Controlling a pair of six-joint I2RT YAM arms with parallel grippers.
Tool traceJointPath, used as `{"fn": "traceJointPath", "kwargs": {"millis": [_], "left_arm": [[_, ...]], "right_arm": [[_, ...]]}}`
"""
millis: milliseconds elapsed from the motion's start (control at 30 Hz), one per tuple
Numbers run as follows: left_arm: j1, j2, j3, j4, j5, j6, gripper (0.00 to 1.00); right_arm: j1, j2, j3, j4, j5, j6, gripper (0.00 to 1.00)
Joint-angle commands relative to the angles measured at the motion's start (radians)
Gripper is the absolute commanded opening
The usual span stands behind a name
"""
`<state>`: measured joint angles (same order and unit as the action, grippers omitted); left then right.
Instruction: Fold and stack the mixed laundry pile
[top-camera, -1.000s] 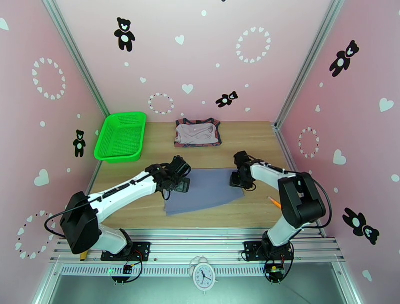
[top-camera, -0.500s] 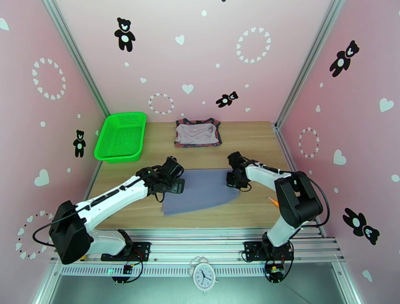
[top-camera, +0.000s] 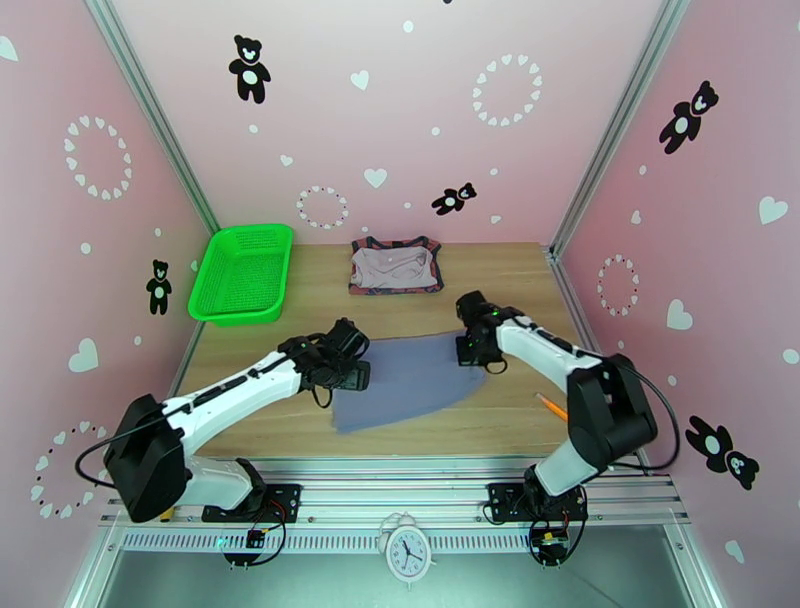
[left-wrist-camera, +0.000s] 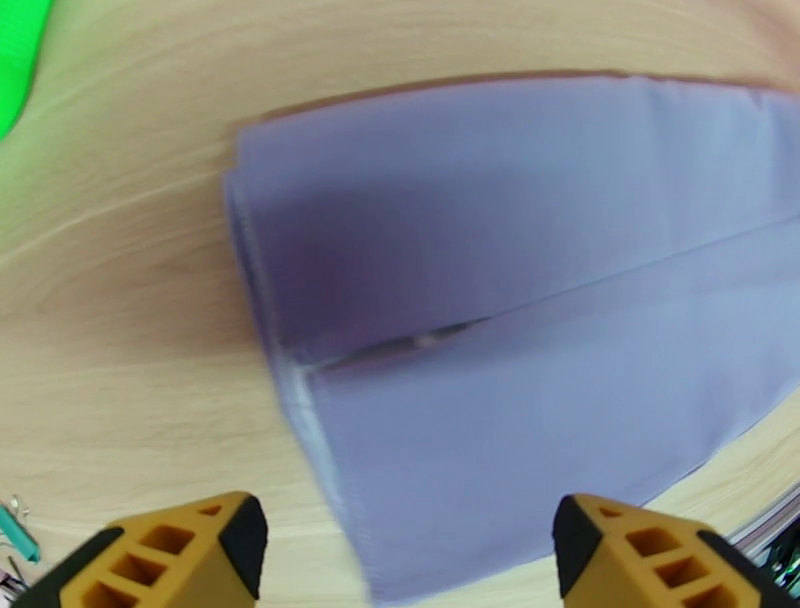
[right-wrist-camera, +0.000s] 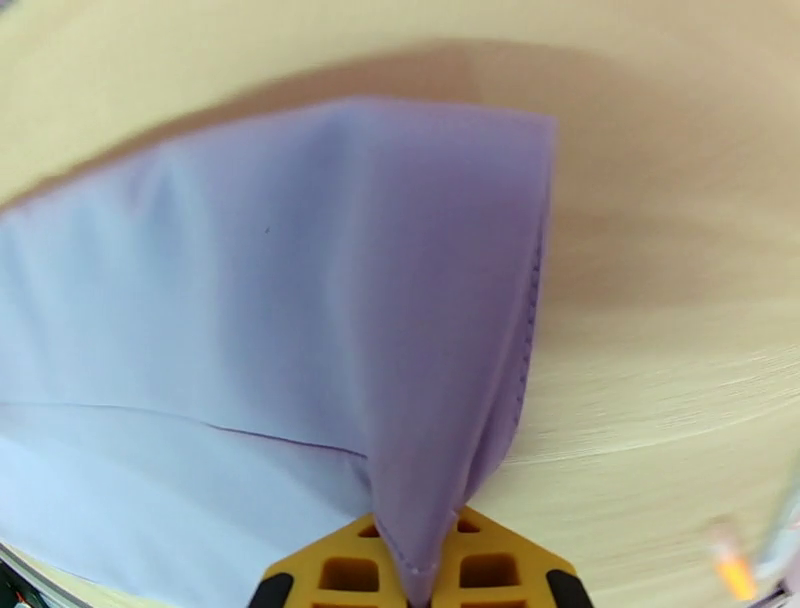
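The grey-lavender shirt (top-camera: 405, 382) lies partly folded on the wooden table in front of both arms. My right gripper (top-camera: 471, 352) is shut on its right edge, and in the right wrist view the cloth (right-wrist-camera: 260, 290) rises in a pinched fold into the closed fingertips (right-wrist-camera: 415, 572). My left gripper (top-camera: 355, 376) hovers open over the shirt's left edge (left-wrist-camera: 300, 390), its yellow fingertips (left-wrist-camera: 190, 550) wide apart with nothing between them. At the back, a pale mauve-beige piece (top-camera: 393, 264) rests folded on the brick-red tank top (top-camera: 432, 283).
A green mesh basket (top-camera: 243, 273) stands at the back left corner of the table. A small orange stick (top-camera: 549, 405) lies near the right arm. Pink walls close in the table on three sides.
My right gripper closed on the shirt's right edge and drew it slightly inward and back. My left arm sank lower and shifted a little left at the shirt's left edge.
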<state>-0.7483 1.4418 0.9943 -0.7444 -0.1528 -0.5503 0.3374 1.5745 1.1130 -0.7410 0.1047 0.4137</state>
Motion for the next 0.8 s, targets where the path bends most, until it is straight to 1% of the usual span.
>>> {"fn": "traceJointPath", "kwargs": {"millis": [0, 33, 67, 167, 200, 267, 400, 433, 467, 667, 767], "left_arm": [[0.004, 0.059, -0.014, 0.095, 0.056, -0.036, 0.72], [0.003, 0.079, -0.011, 0.115, 0.065, -0.044, 0.67], [0.001, 0.105, -0.006, 0.136, 0.074, -0.053, 0.59], [-0.004, 0.179, 0.02, 0.168, 0.078, -0.083, 0.3], [-0.004, 0.201, 0.03, 0.167, 0.068, -0.091, 0.28], [-0.004, 0.251, 0.049, 0.153, 0.045, -0.101, 0.16], [-0.005, 0.32, 0.054, 0.162, 0.041, -0.105, 0.13], [-0.005, 0.334, 0.052, 0.172, 0.048, -0.106, 0.09], [-0.005, 0.345, 0.048, 0.18, 0.056, -0.108, 0.09], [-0.011, 0.396, 0.029, 0.222, 0.081, -0.114, 0.08], [-0.014, 0.407, 0.022, 0.232, 0.085, -0.114, 0.08]], "right_arm": [[-0.036, -0.023, 0.068, -0.078, 0.053, -0.12, 0.0], [-0.042, -0.019, 0.084, -0.085, 0.055, -0.138, 0.0], [-0.045, -0.013, 0.103, -0.093, 0.058, -0.156, 0.0], [-0.047, 0.002, 0.151, -0.113, 0.032, -0.197, 0.0], [-0.048, 0.004, 0.161, -0.116, 0.014, -0.202, 0.0], [-0.044, 0.004, 0.171, -0.115, -0.036, -0.202, 0.0], [-0.02, -0.01, 0.168, -0.106, -0.103, -0.177, 0.0], [-0.009, -0.015, 0.165, -0.104, -0.12, -0.166, 0.0], [0.003, -0.02, 0.164, -0.101, -0.139, -0.155, 0.0], [0.098, -0.035, 0.159, -0.03, -0.268, -0.044, 0.0], [0.16, -0.024, 0.16, 0.003, -0.304, 0.009, 0.0]]}}
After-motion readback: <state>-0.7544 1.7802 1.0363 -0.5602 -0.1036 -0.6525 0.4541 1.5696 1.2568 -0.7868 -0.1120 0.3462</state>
